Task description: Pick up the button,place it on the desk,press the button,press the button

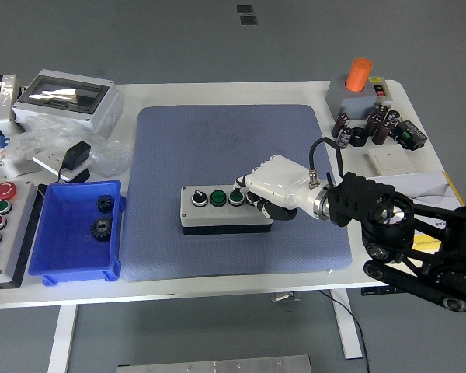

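A grey button box (217, 211) lies on the blue mat (217, 140) in the middle of the table. Its black knob (199, 199) and two green buttons (217, 198) show on top. The red button at its right end is hidden under my right hand (255, 199). This white hand comes in from the right and rests over the box's right end. Its fingers are curled, with the index fingertip at the right-hand green button. I cannot tell whether they grip the box.
A blue bin (76, 272) with two black gears (101, 227) stands left of the mat. A panel of coloured buttons (0, 225) lies at the left edge. A grey enclosure (66, 97) is at the back left. An orange-topped switch box (359, 78) and dark capacitors (373, 124) are at the back right.
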Motion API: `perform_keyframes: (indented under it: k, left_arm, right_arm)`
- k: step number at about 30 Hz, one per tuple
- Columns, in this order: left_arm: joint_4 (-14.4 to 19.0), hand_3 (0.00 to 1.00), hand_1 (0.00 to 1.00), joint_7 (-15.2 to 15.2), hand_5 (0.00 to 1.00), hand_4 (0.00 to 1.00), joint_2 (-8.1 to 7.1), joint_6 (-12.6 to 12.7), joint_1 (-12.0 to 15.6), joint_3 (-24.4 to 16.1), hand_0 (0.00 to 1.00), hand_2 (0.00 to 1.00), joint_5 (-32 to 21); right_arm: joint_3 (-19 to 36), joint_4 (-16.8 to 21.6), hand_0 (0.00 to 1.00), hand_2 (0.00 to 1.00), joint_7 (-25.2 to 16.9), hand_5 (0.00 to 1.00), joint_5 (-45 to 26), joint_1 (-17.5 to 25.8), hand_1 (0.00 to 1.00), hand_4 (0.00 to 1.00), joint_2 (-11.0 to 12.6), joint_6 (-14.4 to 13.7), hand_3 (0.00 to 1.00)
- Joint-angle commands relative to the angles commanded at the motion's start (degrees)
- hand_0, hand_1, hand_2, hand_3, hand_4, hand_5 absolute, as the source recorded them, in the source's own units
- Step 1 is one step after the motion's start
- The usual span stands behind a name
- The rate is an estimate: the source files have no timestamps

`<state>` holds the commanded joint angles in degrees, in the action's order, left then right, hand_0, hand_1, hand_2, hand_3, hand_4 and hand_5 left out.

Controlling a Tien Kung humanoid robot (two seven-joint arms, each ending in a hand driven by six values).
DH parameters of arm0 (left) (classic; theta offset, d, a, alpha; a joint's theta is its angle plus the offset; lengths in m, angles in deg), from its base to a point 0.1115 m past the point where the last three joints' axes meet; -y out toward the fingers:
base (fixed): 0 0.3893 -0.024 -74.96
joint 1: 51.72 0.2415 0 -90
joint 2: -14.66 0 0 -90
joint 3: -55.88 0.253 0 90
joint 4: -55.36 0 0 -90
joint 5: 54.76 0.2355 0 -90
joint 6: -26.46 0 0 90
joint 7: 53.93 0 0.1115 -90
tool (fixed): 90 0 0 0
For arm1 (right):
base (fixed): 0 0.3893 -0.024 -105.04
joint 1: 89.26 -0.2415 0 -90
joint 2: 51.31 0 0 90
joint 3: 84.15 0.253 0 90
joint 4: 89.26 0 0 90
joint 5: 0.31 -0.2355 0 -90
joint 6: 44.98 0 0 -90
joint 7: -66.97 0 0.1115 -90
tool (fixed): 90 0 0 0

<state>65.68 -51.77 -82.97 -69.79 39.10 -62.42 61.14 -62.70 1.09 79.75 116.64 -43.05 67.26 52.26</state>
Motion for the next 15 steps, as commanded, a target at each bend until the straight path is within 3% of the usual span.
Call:
perform_keyframes:
  k: [8,15]
  left_arm:
    - [0.0,0.594,0.746,0.56,0.19,0.554,-0.1,0.29,-0.05,0.14,0.73,0.594,-0.3]
    - [0.0,0.595,0.746,0.69,0.188,0.551,-0.12,0.41,-0.01,0.17,0.729,0.594,-0.22]
  right_arm:
    - [-1.97,-1.68,0.376,0.24,0.64,0.11,0.38,-0.07,0.243,0.023,-0.69,0.06,0.735]
    - [4.89,1.95,0.376,0.24,-4.31,0.113,-6.56,1.59,0.243,0.019,1.25,-5.33,0.729]
